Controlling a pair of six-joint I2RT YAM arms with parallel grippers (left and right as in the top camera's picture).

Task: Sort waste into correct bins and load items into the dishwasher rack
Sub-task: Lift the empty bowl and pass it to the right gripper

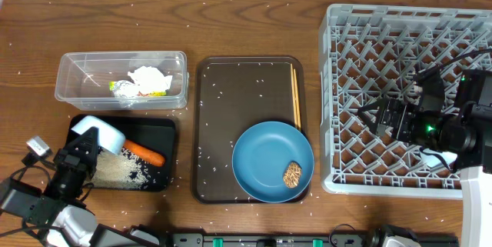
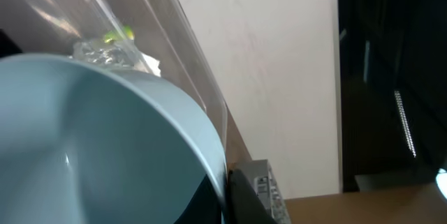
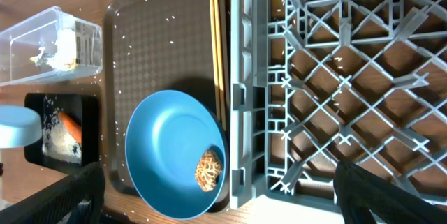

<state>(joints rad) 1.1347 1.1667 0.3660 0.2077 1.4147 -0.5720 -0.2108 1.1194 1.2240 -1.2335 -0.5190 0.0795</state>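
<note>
Bowl (image 1: pixel 104 133) is held clamped in left gripper (image 1: pixel 86 145), tipped over black tray (image 1: pixel 163 124), well left of rack (image 1: pixel 330 62). Right gripper (image 1: pixel 371 116), jaws spread wide, is placed over rack, nearer.

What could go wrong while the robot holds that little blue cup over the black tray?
1. The left gripper holds the light-blue cup tilted over the black tray; if it slips, it may land on the carrot and rice pile.
2. The cup hangs near the tray's corner, so rice could fall onto the table.
3. The brown food lump sits on the blue plate; loading the plate now would carry it along.
</note>
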